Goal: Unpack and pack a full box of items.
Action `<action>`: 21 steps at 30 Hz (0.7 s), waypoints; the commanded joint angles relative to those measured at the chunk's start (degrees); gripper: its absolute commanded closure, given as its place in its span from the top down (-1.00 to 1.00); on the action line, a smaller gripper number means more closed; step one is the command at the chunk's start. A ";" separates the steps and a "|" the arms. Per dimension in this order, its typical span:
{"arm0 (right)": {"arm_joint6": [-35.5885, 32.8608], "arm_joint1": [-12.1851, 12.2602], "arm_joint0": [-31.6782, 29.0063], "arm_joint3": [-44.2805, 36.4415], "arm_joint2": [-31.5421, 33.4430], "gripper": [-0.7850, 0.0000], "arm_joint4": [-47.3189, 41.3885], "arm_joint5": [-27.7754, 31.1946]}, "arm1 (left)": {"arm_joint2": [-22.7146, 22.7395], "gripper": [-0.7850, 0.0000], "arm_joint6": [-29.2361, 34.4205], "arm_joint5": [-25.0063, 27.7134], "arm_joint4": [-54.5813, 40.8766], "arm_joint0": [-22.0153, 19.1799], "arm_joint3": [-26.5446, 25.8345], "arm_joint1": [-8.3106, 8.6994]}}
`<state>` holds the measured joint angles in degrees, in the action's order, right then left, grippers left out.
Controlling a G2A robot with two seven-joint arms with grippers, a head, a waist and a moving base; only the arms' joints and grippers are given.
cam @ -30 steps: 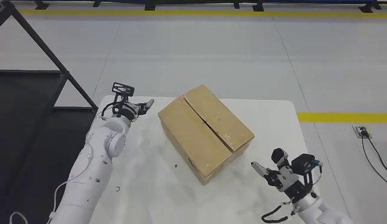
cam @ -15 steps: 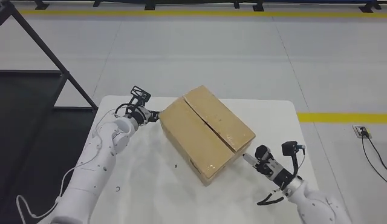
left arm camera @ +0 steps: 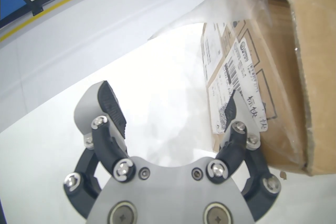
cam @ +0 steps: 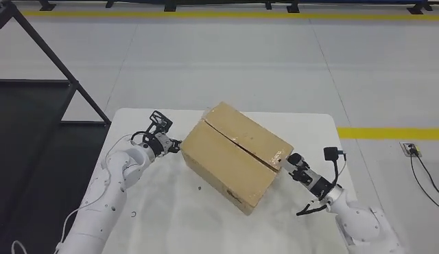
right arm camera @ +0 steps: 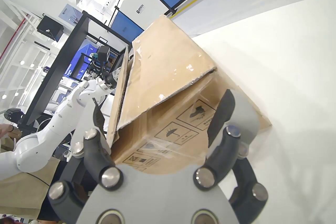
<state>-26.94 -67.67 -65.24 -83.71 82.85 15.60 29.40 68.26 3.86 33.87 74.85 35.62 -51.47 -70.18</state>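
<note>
A brown cardboard box (cam: 236, 154) lies slantwise in the middle of the white table (cam: 164, 209), its top flaps closed along a centre seam. My left gripper (cam: 171, 145) is at the box's left end, open; in the left wrist view my left gripper (left arm camera: 172, 109) has one fingertip (left arm camera: 232, 105) against the labelled end of the box (left arm camera: 283, 72). A loose strip of clear tape (left arm camera: 223, 7) hangs off that end. My right gripper (cam: 291, 163) is at the opposite end. There my right gripper (right arm camera: 160, 114) is open, its fingers spread at the end face of the box (right arm camera: 168, 64).
A black metal frame (cam: 48, 55) stands off the table's left side. The table's right edge (cam: 338, 151) runs close behind my right arm. A small dark speck (cam: 198, 184) lies on the table in front of the box.
Both grippers have closed in on the box from its two ends. The box has shifted slightly and turned a little on the table.
</note>
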 commanded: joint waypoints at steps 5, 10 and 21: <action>-1.14 0.03 2.65 1.84 -0.79 1.00 -1.07 0.07 | 3.12 1.00 1.20 1.24 -1.34 7.51 -9.02 1.40; -1.43 0.11 4.23 3.35 -0.82 1.00 -2.31 0.13 | 5.48 1.00 2.14 1.07 -1.80 13.76 -15.92 2.37; -3.44 0.53 6.71 4.79 -0.83 1.00 -2.83 0.28 | 11.75 1.00 2.89 2.05 -2.76 26.08 -28.47 4.36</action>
<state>-30.69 -67.16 -58.74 -79.12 81.95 12.85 29.70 79.42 6.78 35.68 72.32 60.64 -78.83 -65.97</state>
